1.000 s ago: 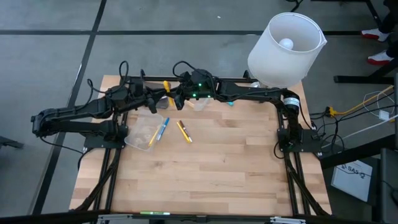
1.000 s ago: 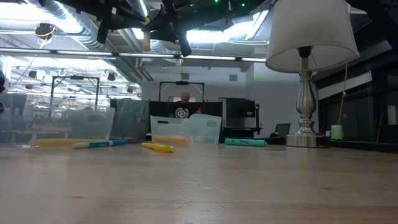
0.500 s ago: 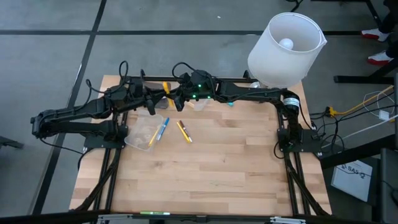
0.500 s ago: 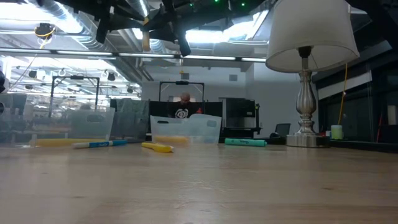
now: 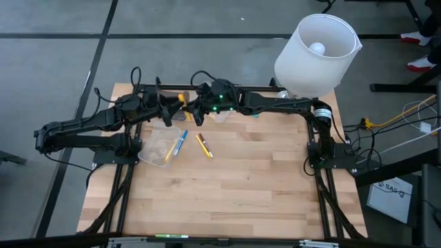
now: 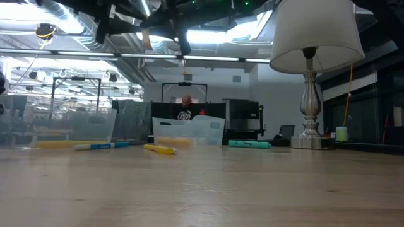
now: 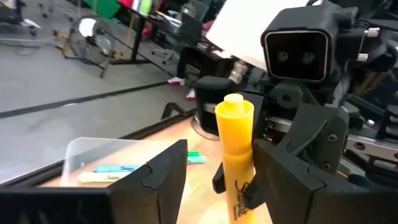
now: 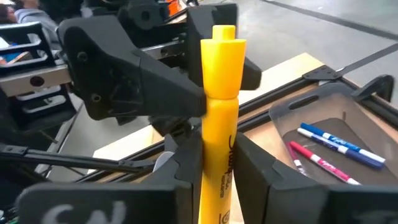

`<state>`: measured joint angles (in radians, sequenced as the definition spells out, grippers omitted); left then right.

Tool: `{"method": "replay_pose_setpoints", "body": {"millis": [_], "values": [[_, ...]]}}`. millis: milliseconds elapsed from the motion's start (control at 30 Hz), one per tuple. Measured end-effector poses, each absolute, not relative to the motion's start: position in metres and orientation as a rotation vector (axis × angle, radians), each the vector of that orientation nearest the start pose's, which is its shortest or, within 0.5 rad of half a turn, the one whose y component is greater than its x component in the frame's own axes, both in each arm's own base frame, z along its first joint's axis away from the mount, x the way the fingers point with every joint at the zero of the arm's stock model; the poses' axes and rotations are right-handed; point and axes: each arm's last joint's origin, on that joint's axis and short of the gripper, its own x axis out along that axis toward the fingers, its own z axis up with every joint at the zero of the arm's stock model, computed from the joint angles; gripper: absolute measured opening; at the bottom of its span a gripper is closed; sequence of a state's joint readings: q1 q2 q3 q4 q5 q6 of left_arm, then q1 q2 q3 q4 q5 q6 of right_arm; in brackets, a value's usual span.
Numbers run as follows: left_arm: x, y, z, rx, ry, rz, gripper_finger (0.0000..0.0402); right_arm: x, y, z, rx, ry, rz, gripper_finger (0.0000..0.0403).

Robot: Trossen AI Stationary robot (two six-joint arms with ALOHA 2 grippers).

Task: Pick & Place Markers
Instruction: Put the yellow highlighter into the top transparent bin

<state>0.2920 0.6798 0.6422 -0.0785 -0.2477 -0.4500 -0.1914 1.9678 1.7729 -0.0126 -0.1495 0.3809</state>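
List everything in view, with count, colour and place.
held marker: one, yellow, upright between the two arms, above the table's far side
loose markers: at least three, yellow, blue, green, lying on the table
clear containers: two, one at the left, one under the right arm, markers inside
lamp: one, white shade, far right corner
table: one, light wood
left fingers: open, either side of the held marker
right fingers: shut on the held marker
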Motion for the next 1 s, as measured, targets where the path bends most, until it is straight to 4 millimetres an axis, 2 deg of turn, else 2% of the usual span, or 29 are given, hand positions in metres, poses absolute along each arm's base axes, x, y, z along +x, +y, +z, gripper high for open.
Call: {"method": "replay_pose_setpoints", "body": {"millis": [367,667,1000], "values": [[0.1557,0.052,0.3108,-0.447,-0.021,0.478,0.0152,0.4617,-0.0809,0.3411,0.395,0.175,-0.034,0.0069],[0.1568,0.0517,0.3103,-0.452,-0.015,0.458,0.0061,0.4619,-0.0799,0.341,0.378,0.176,-0.037,0.0069],[0.1566,0.0517,0.3087,-0.447,0.001,0.468,0.0061,0.4615,-0.0798,0.3389,0.399,0.2,-0.041,0.0121]]}}
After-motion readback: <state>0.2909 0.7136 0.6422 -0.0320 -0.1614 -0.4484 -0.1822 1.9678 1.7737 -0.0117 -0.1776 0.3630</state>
